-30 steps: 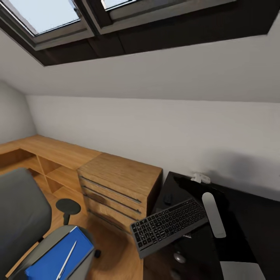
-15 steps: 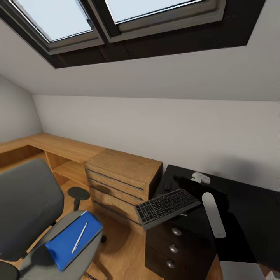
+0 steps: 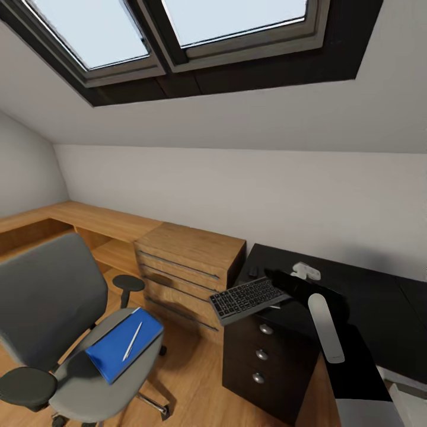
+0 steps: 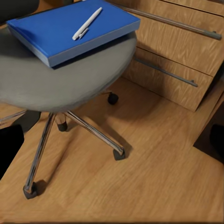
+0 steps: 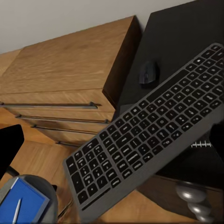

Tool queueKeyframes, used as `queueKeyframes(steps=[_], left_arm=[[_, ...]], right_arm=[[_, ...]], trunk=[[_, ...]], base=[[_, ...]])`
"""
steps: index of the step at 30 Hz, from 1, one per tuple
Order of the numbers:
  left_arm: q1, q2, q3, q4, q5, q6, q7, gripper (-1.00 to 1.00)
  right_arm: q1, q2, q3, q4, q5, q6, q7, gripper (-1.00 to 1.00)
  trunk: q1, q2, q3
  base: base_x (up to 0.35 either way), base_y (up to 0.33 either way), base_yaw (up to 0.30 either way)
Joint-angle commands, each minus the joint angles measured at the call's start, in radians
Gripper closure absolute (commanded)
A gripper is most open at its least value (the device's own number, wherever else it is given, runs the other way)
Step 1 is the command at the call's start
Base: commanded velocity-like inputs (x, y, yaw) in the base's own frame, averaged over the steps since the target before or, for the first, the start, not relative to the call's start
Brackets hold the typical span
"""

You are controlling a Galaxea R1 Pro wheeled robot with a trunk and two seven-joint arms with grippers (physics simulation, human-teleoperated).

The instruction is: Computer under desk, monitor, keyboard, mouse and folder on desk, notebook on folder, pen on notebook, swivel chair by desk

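Black keyboard [image 3: 248, 298] lies free of my open right claw, jutting over the dark surface [image 3: 367, 308] edge, mouse [image 3: 253, 271] at its 12 o'clock; left claw's state I cannot tell.

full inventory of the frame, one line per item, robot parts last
swivel chair: 1, grey, on the floor beside the wooden drawers
folder: 1, blue, on the chair seat
pen: 1, white, on the folder
keyboard: 1, dark grey, tilted on the desk's front corner
mouse: 1, black, on the desk
desk: 1, black, against the wall
wooden drawers: 1 unit, oak
skylights: 2, dark-framed, overhead
right arm: 1, white, over the desk
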Motion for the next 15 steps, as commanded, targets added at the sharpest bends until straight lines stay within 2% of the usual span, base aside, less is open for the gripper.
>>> queueKeyframes(steps=[1,15], left_arm=[[0.000,0.001,-0.005,-0.001,0.007,-0.003,0.005,-1.00],[0.000,0.001,-0.005,0.000,0.007,-0.003,0.007,-1.00]], right_arm=[[0.000,0.001,0.000,-0.001,-0.010,0.004,-0.009,-1.00],[0.005,0.001,0.031,0.000,-0.006,0.004,-0.006,-1.00]], trunk=[[0.000,-0.001,-0.001],[0.000,-0.001,-0.001]], base=[[-0.068,0.013,-0.011],[-0.019,0.004,-0.003]])
